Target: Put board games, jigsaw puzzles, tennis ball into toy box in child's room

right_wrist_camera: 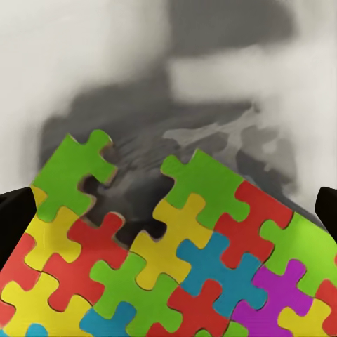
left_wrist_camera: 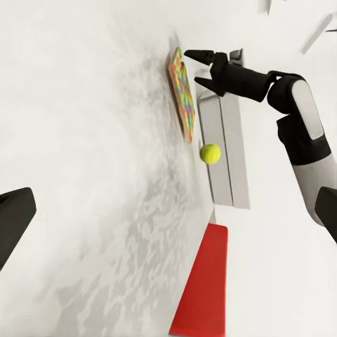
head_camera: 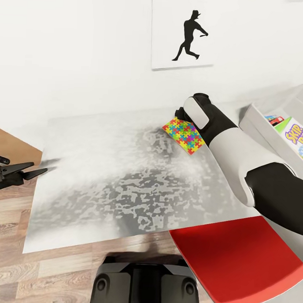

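Note:
A multicolour jigsaw puzzle (head_camera: 183,134) lies flat at the far side of the pale table (head_camera: 102,176). My right gripper (left_wrist_camera: 192,67) hovers open at the puzzle's (left_wrist_camera: 181,91) far edge; in the right wrist view its fingers (right_wrist_camera: 14,217) spread wide either side of the puzzle (right_wrist_camera: 182,267), holding nothing. My right arm (head_camera: 222,137) covers that gripper in the head view. The toy box (head_camera: 258,125) stands at the table's right end with the Skip-Bo board game (head_camera: 297,138) inside. The tennis ball (left_wrist_camera: 210,153) rests by the toy box (left_wrist_camera: 228,154). My left gripper (head_camera: 38,168) is open at the table's left edge.
A red chair seat (head_camera: 235,261) sits at the table's near right corner. A black batter silhouette picture (head_camera: 183,34) hangs on the white wall behind. Wood floor (head_camera: 12,216) lies left of the table, and my dark base (head_camera: 145,283) is below its front edge.

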Motion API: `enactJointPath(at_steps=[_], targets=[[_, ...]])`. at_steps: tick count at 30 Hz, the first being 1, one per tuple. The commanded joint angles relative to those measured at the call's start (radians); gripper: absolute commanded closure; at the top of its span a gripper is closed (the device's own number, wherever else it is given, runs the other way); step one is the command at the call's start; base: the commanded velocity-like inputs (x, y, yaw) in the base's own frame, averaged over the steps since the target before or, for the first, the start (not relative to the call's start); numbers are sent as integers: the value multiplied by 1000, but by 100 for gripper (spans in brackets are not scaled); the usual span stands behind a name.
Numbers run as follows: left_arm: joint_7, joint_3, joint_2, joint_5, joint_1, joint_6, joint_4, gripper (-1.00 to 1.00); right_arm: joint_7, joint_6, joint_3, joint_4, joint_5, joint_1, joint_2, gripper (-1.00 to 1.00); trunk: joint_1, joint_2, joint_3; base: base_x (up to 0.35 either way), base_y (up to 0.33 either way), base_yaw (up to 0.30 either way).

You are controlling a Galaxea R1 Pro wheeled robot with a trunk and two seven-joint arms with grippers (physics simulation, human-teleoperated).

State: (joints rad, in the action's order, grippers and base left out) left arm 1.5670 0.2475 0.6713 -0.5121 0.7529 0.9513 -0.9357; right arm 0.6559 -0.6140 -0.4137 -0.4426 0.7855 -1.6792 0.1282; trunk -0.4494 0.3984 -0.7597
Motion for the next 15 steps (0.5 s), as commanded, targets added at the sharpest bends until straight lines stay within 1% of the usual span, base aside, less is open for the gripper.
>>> enactJointPath(at_steps=[1,15], targets=[[4,-1,0,0,0,11,0,-100,8,-3,-7,0,9,-1,-1,-100,-1,2,-1,0,0,0],[4,-1,1,1,0,9,0,-100,8,-3,-2,1,9,-3,0,-100,-1,2,-2,0,0,0]])
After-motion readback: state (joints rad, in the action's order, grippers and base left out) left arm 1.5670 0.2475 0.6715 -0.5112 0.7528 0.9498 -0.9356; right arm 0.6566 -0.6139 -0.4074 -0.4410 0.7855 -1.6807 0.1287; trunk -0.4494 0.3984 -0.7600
